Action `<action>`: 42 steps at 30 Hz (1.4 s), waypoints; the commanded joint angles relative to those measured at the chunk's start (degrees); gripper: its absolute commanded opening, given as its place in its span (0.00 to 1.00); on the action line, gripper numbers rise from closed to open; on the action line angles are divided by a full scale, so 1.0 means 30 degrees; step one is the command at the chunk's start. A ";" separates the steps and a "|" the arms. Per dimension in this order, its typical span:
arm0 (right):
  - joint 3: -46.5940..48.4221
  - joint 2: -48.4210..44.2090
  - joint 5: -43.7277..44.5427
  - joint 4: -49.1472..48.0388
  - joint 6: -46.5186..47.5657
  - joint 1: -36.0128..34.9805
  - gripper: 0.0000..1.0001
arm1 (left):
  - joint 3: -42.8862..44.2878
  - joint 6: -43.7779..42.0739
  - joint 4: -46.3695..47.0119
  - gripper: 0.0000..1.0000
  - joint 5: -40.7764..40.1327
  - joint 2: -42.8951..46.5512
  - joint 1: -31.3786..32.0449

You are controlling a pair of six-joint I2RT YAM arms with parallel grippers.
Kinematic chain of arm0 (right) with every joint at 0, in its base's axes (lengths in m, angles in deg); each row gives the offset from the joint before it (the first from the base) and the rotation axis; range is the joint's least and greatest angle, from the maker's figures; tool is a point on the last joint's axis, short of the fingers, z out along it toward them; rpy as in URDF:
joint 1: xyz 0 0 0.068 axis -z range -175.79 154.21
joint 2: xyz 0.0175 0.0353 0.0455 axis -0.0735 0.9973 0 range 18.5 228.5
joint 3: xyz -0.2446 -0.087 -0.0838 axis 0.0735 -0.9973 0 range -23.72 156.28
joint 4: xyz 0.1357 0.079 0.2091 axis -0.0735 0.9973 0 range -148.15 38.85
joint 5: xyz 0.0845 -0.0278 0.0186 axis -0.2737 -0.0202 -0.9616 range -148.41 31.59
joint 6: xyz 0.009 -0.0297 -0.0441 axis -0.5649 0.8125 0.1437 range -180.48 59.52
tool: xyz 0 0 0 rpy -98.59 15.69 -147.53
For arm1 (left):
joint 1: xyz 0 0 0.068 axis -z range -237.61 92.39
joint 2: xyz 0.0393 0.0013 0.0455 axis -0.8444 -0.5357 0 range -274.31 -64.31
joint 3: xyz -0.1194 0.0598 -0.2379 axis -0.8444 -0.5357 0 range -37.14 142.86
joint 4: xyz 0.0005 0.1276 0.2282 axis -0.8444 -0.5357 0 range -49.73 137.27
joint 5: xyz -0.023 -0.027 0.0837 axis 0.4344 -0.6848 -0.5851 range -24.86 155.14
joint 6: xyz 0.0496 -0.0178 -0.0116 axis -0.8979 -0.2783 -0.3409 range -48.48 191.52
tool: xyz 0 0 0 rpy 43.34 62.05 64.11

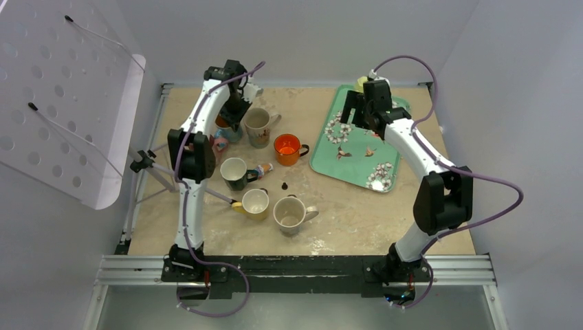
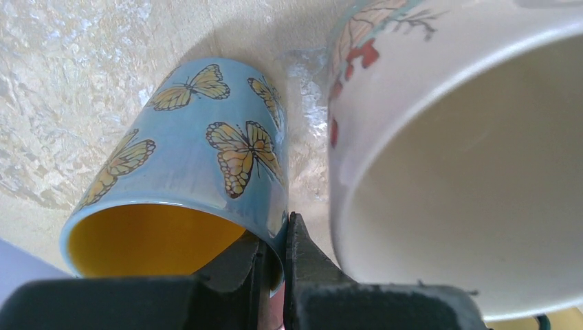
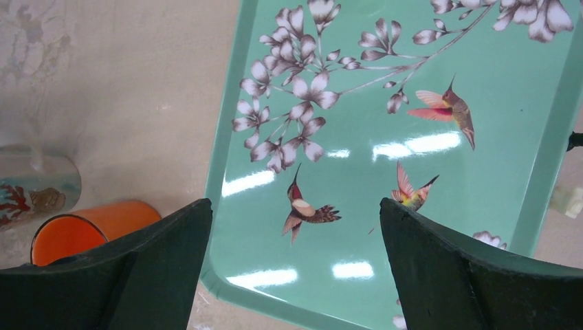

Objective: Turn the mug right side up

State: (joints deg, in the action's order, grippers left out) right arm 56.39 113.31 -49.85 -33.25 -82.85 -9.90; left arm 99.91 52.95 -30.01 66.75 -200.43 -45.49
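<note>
Right now your left claw [image 2: 275, 234] is clamped on the rim wall of the blue butterfly mug [image 2: 199, 158], one finger inside the yellow interior and one outside. The mug is at the far left of the tabletop [image 2: 69, 82], its mouth facing the wrist camera. It looks to be standing square on its base, so I judge the turn is finished.

The main risk is the grip itself: it holds only a thin strip of glazed wall near the lip, so the mug could pivot or slip between the fingers if its weight shifts. If you let go with a jerk, it may roll back onto its side.

Watch the big cream floral mug [image 2: 467, 172] too — it stands just beside the blue one, on the side the outer finger occupies, and a sideways swing could knock it.

Your right claw [image 3: 295, 227] hangs with fingers wide apart over the teal tray [image 3: 357, 151], holding nothing and well apart from the work.
</note>
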 commanded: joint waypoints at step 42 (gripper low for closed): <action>1.5238 1.5075 0.7503 -0.0027 -0.4024 0.2101 0.44 | -0.3356 0.0002 0.4415 0.55 0.3922 0.9280 -0.0048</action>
State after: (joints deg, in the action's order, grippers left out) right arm 103.06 160.78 -26.64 -33.44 -94.00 -5.74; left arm 89.57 53.87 -18.64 76.97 -175.29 -45.58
